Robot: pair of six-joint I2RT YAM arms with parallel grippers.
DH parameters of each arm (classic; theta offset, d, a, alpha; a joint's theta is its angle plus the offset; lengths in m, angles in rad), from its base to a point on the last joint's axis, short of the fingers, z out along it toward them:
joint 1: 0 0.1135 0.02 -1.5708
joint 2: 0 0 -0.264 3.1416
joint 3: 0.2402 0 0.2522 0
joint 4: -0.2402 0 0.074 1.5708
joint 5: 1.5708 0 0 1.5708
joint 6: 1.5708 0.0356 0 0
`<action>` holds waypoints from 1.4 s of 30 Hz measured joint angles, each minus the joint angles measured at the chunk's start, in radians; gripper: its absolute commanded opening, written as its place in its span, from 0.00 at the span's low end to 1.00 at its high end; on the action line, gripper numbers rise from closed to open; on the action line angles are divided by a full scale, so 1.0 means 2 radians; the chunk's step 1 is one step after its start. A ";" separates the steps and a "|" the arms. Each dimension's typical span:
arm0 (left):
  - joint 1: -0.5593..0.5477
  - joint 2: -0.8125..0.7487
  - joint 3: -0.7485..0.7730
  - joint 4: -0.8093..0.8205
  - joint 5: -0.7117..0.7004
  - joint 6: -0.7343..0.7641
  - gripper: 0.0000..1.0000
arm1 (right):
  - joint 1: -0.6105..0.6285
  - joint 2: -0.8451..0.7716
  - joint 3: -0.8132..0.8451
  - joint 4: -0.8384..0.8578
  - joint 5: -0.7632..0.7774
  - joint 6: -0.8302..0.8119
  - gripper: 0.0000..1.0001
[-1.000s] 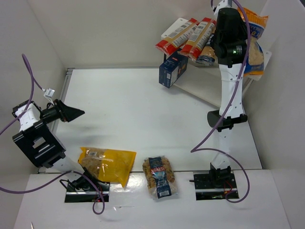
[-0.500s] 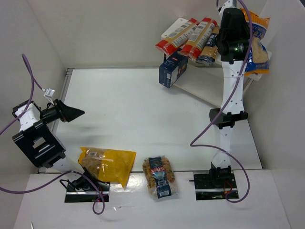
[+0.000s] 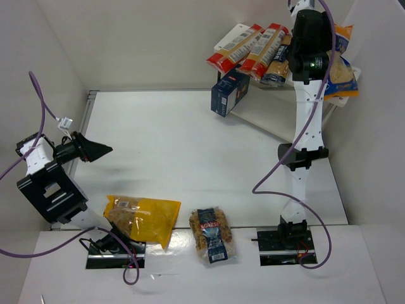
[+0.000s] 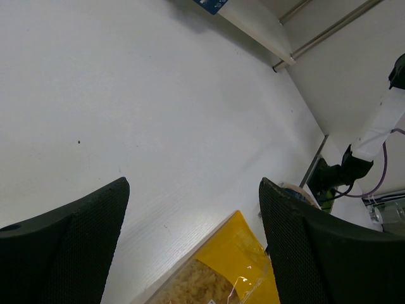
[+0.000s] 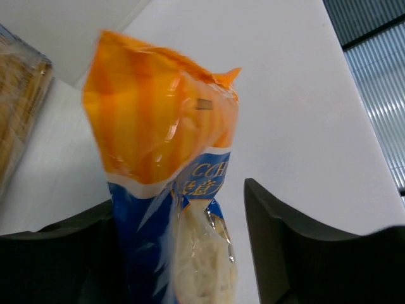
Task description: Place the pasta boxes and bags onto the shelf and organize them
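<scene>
A blue bag with an orange top (image 3: 342,60) lies at the right end of the white shelf's (image 3: 266,115) top board. In the right wrist view the bag (image 5: 164,158) stands between my right gripper's (image 5: 180,196) jaws; the gripper is open, with a gap at the right finger (image 5: 297,253). Two tan packs with red ends (image 3: 248,47) lie on the top board. The navy box (image 3: 229,94) leans at the shelf's left end. The yellow bag (image 3: 142,218) and the small clear bag (image 3: 213,234) lie on the table. My left gripper (image 3: 104,151) is open and empty above the yellow bag (image 4: 234,272).
Another pasta bag (image 3: 276,71) lies just right of the tan packs on the shelf. White walls close in on the left, back and right. The right arm (image 3: 304,145) stands in front of the shelf. Purple cables hang off both arms.
The right wrist has moved a little to the right at the shelf, and the blue bag has shifted right with it. The left arm has not moved.
</scene>
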 measured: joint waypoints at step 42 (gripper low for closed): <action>0.000 -0.063 -0.007 0.003 -0.022 -0.003 0.90 | 0.248 -0.152 -0.099 -0.142 -0.443 0.142 1.00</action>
